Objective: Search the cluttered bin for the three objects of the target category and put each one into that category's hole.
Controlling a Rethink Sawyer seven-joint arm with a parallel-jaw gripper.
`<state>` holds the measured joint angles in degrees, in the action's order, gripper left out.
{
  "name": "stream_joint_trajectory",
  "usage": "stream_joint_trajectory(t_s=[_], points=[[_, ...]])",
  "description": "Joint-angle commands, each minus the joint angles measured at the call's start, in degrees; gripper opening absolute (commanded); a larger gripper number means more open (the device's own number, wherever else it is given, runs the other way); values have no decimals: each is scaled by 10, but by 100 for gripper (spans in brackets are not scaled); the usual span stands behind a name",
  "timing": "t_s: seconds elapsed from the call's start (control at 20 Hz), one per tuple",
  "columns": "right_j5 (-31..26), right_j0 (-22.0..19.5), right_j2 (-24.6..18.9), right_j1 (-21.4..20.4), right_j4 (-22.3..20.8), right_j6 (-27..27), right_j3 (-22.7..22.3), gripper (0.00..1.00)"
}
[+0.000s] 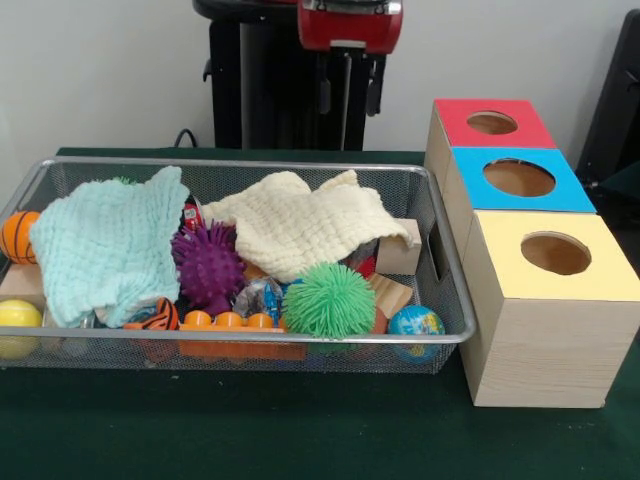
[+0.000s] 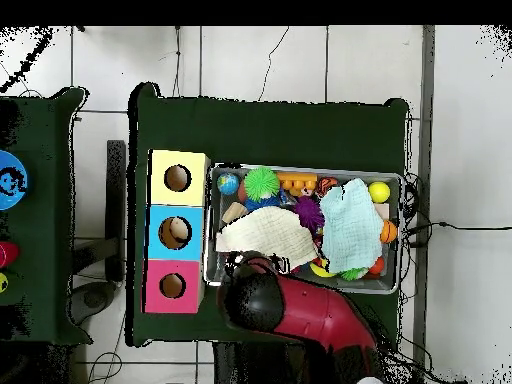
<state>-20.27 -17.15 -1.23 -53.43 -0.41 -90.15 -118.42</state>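
Filling the left and middle of the green table (image 1: 300, 440), the bin (image 1: 250, 166) is a long shallow basket of silver wire mesh with a smooth metal rim. A crinkled pale-blue cloth (image 1: 108, 245) and a cream waffle-textured cloth (image 1: 300, 228) drape over its clutter, covering much of what lies beneath. Showing around them are a purple spiky ball (image 1: 208, 264), a green stringy ball (image 1: 329, 299), a small globe ball (image 1: 415, 326), an orange studded brick (image 1: 232, 324), a yellow ball (image 1: 17, 316) and an orange basketball (image 1: 17, 236).

Just beside the bin's end stand three pale wooden boxes in a row; the hole (image 1: 519, 177) is the round cut-out in the middle, blue-topped one, between the red top (image 1: 455, 115) and the yellow top (image 1: 500, 268).

The red arm (image 2: 310, 315) is drawn back, its black joint over the bin's near rim in the overhead view. The gripper itself shows in the front view, its fingers spread wide.
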Motion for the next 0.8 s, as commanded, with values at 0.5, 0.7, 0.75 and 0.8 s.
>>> stream_joint_trajectory(t_s=[0.5,0.7,0.75,0.8], points=[[-47,-65,-88,103,-41,16,107,100],[-12,-48,-71,105,-44,-15,98,100],[-4,-49,-72,108,-44,-18,95,100],[-2,-51,-74,113,-41,-21,93,100]])
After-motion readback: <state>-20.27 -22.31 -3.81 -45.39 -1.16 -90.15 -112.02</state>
